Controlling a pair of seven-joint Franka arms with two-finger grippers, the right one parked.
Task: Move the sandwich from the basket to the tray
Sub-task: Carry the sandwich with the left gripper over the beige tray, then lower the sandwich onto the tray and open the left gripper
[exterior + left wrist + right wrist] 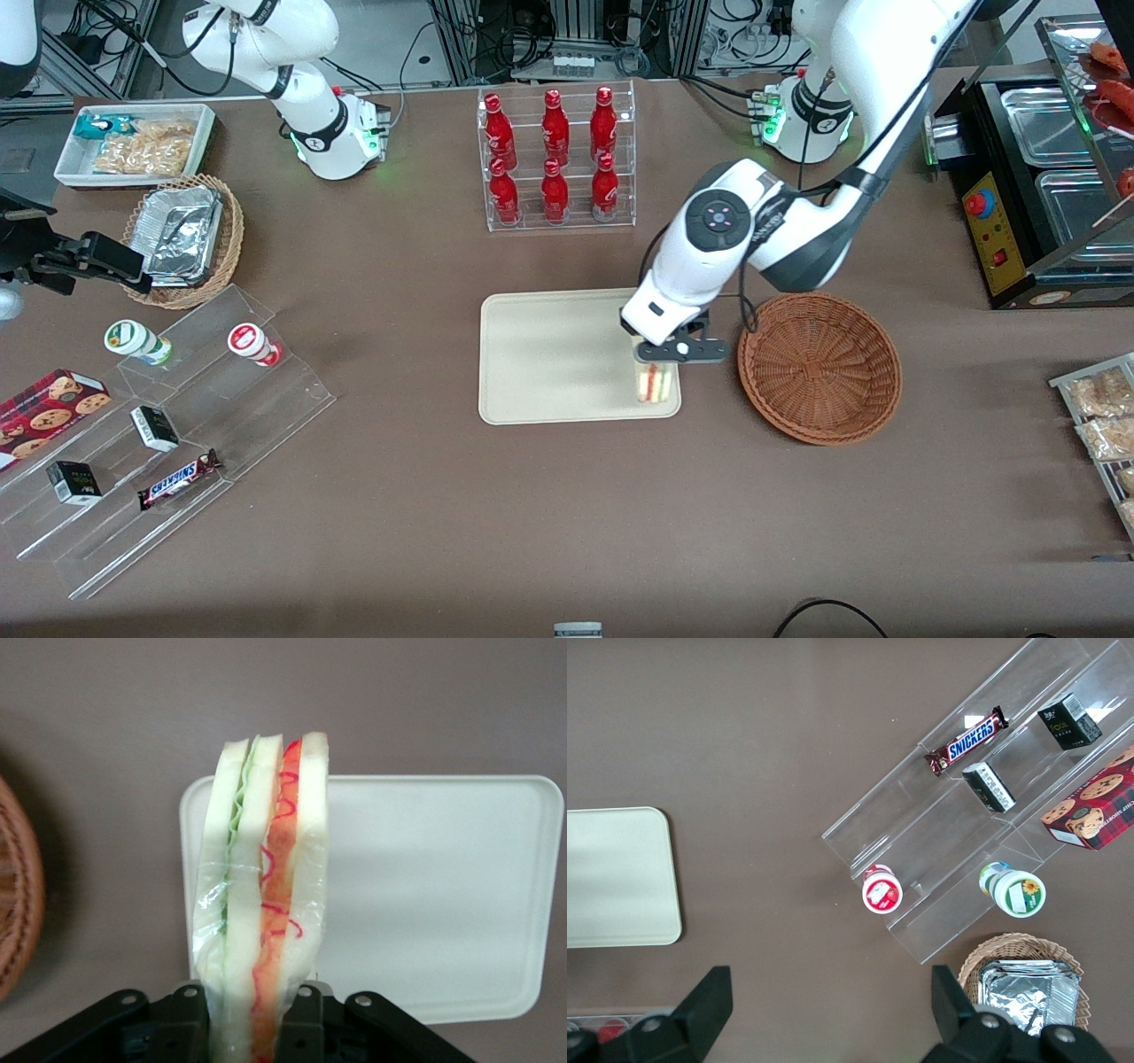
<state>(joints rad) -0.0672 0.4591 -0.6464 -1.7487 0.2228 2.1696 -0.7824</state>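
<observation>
My gripper (257, 1014) has its fingers (301, 1028) clamped on the sandwich (261, 895), pinching the wedge at one end. I see three pale bread slices wrapped in clear film, with green lettuce in one seam and a red squiggly filling in the other. On the front camera the sandwich (653, 383) runs from 12 to 6 o'clock, its free end pointing at 6, toward that camera. It sits over the tray (549, 354), at the edge next to the basket (819, 368). The basket lies at 3 o'clock from the tray, toward my working arm's end of the table.
</observation>
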